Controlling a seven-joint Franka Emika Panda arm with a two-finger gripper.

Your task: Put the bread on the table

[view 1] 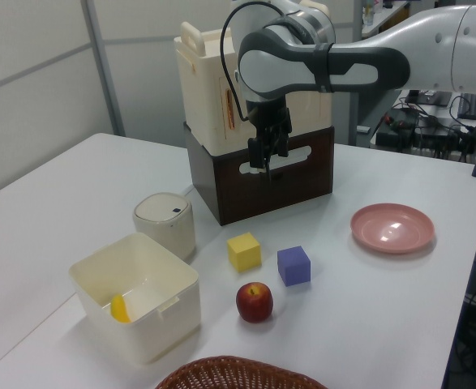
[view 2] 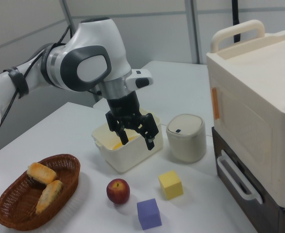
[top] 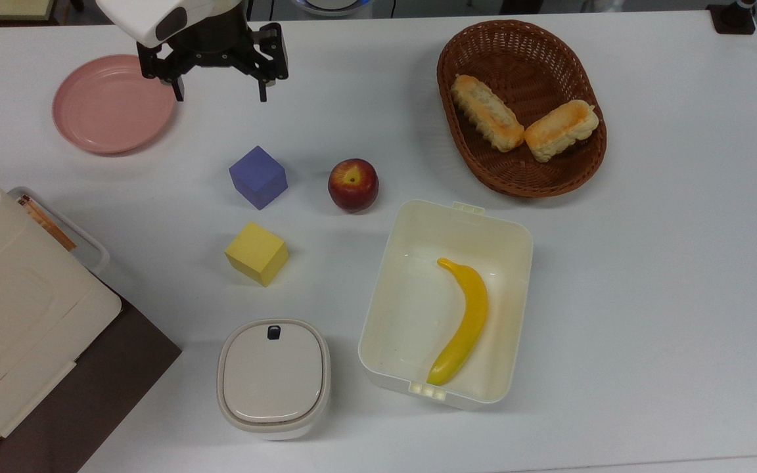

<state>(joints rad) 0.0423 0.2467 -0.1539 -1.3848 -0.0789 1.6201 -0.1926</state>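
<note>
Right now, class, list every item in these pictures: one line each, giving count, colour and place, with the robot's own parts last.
table: one, white, under everything.
basket: one, brown wicker, top view's upper right.
bread: one, orange-golden top, in the basket.
longer roll: one, paler, in the basket beside the bread.
apple: one, red, table centre.
purple cube: one, to the top view's left of the apple.
yellow cube: one, below the purple cube in the top view.
open box: one, cream, holding the banana.
banana: one, yellow, in the box.
lidded container: one, off-white, top view's lower centre.
plate: one, pink, top view's upper left.
gripper: one, black, open, empty, above the table near the plate.
</note>
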